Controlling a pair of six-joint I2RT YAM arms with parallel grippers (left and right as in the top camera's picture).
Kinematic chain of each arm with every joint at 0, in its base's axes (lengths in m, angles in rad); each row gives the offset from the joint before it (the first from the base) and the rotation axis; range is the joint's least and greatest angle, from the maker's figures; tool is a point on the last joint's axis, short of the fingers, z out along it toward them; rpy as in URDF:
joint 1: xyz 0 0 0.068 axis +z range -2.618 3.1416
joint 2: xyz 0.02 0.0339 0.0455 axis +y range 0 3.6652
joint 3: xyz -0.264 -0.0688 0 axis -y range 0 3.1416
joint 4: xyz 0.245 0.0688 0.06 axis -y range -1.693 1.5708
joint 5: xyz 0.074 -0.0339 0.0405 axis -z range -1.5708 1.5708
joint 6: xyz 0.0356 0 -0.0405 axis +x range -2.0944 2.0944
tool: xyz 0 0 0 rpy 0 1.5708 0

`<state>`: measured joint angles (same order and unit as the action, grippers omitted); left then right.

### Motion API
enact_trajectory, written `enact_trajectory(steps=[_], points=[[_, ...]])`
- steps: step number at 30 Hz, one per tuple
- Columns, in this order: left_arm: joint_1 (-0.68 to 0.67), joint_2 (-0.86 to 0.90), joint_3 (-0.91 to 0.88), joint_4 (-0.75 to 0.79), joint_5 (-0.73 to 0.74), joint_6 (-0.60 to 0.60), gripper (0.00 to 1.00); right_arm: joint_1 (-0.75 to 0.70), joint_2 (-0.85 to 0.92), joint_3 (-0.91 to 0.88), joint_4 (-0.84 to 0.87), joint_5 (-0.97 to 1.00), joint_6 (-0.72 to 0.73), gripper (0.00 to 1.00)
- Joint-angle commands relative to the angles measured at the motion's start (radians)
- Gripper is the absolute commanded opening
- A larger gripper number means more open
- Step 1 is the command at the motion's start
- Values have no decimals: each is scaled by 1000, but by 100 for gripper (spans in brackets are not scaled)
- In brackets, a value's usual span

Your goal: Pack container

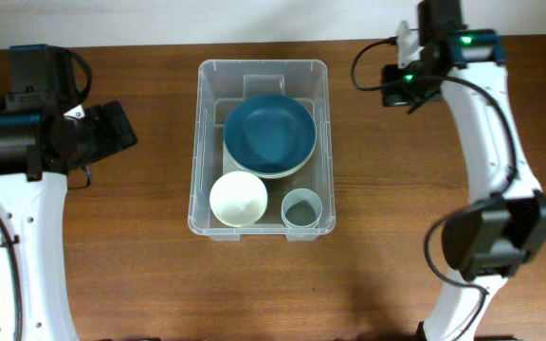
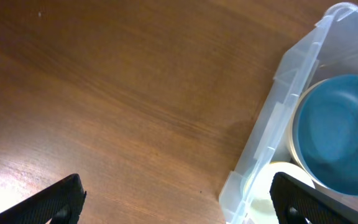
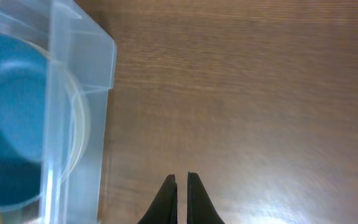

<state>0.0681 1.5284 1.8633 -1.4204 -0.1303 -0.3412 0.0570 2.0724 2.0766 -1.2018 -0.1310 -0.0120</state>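
The clear plastic container [image 1: 201,142] stands at the table's middle. Inside it a blue bowl [image 1: 268,133] rests on a pale bowl, with a cream bowl [image 1: 238,198] and a grey-blue cup [image 1: 302,208] at the near end. My left gripper [image 2: 179,199] is open and empty, over bare wood left of the container [image 2: 272,124]; the blue bowl [image 2: 340,134] shows there too. My right gripper [image 3: 182,186] is shut and empty, over bare wood right of the container [image 3: 79,99]. In the overhead view the left gripper [image 1: 121,128] and the right gripper [image 1: 398,80] sit off to either side.
The brown wooden table [image 1: 131,246] runs to a pale wall at the far edge. Both white arms reach in from the near side, the right arm's base [image 1: 390,340] at the near right. Cables hang by each wrist.
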Motion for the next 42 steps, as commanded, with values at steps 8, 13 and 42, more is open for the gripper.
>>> enact_trajectory(steps=[8,13,42], points=[[5,34,2,-10,18,-10,97,116,179,-2,14,-206,-33,4],[5,34,2,-10,18,-10,97,165,197,-2,5,-236,-70,4],[5,75,2,-2,18,-10,98,18,114,0,-127,302,198,9]])
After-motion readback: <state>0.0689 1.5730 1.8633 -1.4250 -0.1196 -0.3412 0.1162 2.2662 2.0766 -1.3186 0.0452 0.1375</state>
